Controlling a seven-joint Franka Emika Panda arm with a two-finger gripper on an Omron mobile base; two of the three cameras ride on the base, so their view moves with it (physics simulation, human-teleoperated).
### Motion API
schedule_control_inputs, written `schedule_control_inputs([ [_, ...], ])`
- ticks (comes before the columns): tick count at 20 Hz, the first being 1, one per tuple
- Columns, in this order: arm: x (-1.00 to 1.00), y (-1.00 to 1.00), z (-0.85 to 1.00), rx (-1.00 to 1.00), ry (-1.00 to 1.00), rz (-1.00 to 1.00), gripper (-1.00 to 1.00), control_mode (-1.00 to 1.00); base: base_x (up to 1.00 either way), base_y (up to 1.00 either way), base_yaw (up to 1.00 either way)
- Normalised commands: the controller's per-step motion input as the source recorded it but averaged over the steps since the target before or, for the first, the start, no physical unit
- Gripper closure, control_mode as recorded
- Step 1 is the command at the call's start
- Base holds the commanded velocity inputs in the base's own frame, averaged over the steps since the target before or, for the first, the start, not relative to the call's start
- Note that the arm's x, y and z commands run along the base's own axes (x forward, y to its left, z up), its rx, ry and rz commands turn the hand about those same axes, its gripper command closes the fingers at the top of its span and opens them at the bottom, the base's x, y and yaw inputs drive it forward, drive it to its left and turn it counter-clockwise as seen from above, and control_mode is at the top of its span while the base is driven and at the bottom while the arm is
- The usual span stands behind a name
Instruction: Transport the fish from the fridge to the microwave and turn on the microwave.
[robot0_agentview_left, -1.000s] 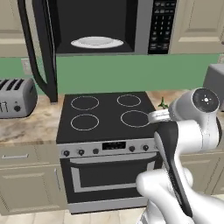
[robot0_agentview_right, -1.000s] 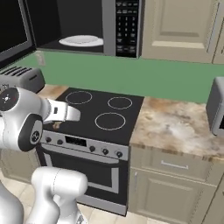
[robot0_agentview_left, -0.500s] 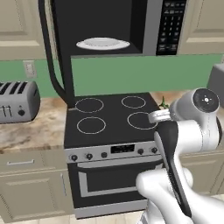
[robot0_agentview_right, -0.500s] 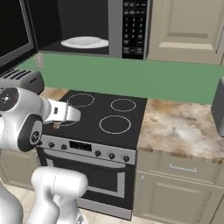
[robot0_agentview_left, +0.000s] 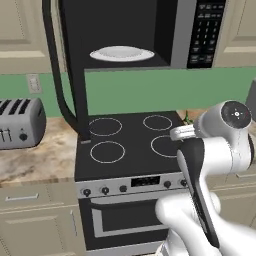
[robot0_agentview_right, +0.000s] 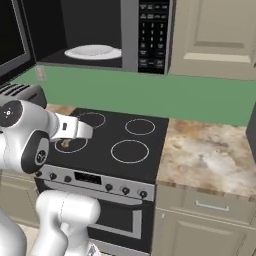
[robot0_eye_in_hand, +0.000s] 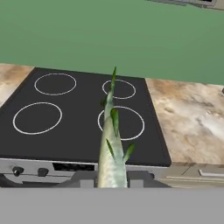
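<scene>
I hold the fish (robot0_eye_in_hand: 112, 148) clenched in the gripper (robot0_eye_in_hand: 112, 178) at lower centre, the open microwave (robot0_agentview_left: 150, 32) at upper frame unloaded, unstarted.

stove top (robot0_eye_in_hand: 83, 127): smooth matt black | counter (robot0_eye_in_hand: 192, 118): mottled stone | fish (robot0_eye_in_hand: 111, 153): smooth, slightly glossy

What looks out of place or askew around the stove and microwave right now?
Nothing looks spilled or damaged. The microwave door hangs wide open, with a white plate inside. The fish sticks out from the shut jaws, above the stove front rather than inside the microwave. The toaster sits squarely on the counter.
</scene>
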Motion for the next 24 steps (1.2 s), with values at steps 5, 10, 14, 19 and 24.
schedule_control_inputs([
  [5,0.00,0.00,0.00,0.00,0.00,0.00,1.00,1.00,0.32,0.35,0.00],
  [10,0.00,0.00,0.00,0.00,0.00,0.00,1.00,1.00,0.31,0.32,0.00],
  [14,0.00,0.00,0.00,0.00,0.00,0.00,1.00,1.00,0.37,0.30,0.00],
  [19,0.00,0.00,0.00,0.00,0.00,0.00,1.00,1.00,0.41,0.30,-0.02],
  [24,0.00,0.00,0.00,0.00,0.00,0.00,1.00,1.00,0.41,0.27,-0.02],
])
